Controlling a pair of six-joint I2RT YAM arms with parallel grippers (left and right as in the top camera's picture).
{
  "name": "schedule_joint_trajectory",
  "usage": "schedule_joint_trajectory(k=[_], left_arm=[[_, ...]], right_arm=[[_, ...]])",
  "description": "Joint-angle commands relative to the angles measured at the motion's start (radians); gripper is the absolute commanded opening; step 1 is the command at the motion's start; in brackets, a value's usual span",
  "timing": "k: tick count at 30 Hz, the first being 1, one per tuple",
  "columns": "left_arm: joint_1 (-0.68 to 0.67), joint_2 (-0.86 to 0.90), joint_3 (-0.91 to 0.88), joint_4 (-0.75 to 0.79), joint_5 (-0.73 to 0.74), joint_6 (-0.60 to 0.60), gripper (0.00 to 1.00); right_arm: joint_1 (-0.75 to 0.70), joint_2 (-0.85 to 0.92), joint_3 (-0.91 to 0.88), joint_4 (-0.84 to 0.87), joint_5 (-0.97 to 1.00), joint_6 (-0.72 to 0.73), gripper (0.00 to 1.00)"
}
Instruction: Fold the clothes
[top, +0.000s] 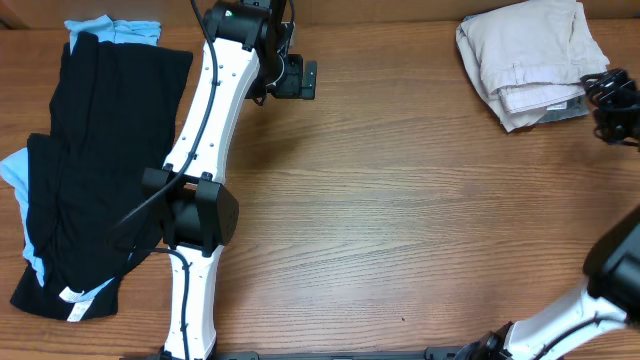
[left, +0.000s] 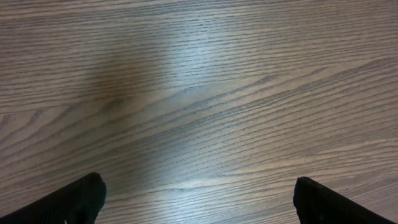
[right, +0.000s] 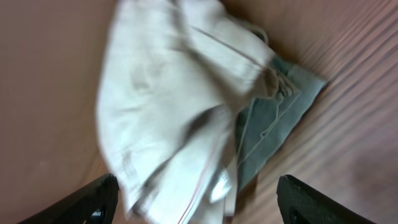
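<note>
Shorts (top: 530, 55): rumpled beige cotton, folded layers

L arm (top: 205, 110) out fwd w/ L fingers (left: 74, 202) wide apart; R arm (top: 612, 268) at far-right edge, R fingers (right: 87, 202) spread too.

No legible text, labels or numbers.

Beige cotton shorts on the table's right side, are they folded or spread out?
Folded, loosely. The beige cotton shorts lie in a compact bundle with several stacked layers showing at one edge, not spread flat.
</note>
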Motion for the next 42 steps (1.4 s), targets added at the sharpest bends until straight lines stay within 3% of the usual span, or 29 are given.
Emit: schedule_joint_trajectory(k=[1,8,12,13,14,17,22,38,42], left_arm=[[-0.004,-0.026,-0.006,0.003,-0.007,0.001,1.00],[-0.004,-0.026,-0.006,0.008,-0.018,0.001,1.00],[-0.004,-0.026,-0.006,0.008,-0.018,0.001,1.00],[-0.004,-0.026,-0.006,0.008,-0.018,0.001,1.00],[-0.004,-0.026,-0.006,0.008,-0.018,0.001,1.00],[-0.004,-0.026,-0.006,0.008,-0.018,0.001,1.00],[-0.004,-0.026,-0.006,0.008,-0.018,0.001,1.00],[-0.004,-0.026,-0.006,0.008,-0.018,0.001,1.00],[-0.004,-0.026,-0.006,0.008,-0.018,0.001,1.00]], right_arm=[[0.006,-0.229,0.021,-0.051,0.071,-0.141,0.85],[0.116,-0.516,0.021,-0.217,0.032,-0.277,0.87],[0.274,-0.652,0.021,-0.311,0.026,-0.405,0.89],[0.327,-0.683,0.021,-0.335,0.026,-0.430,0.94],[0.379,-0.709,0.021,-0.357,0.026,-0.437,1.00],[0.563,-0.768,0.021,-0.430,0.025,-0.435,1.00],[0.690,-0.771,0.021,-0.465,0.025,-0.435,1.00],[0.708,-0.764,0.017,-0.438,0.258,-0.436,1.00],[0.708,-0.830,-0.061,-0.378,0.272,-0.440,1.00]])
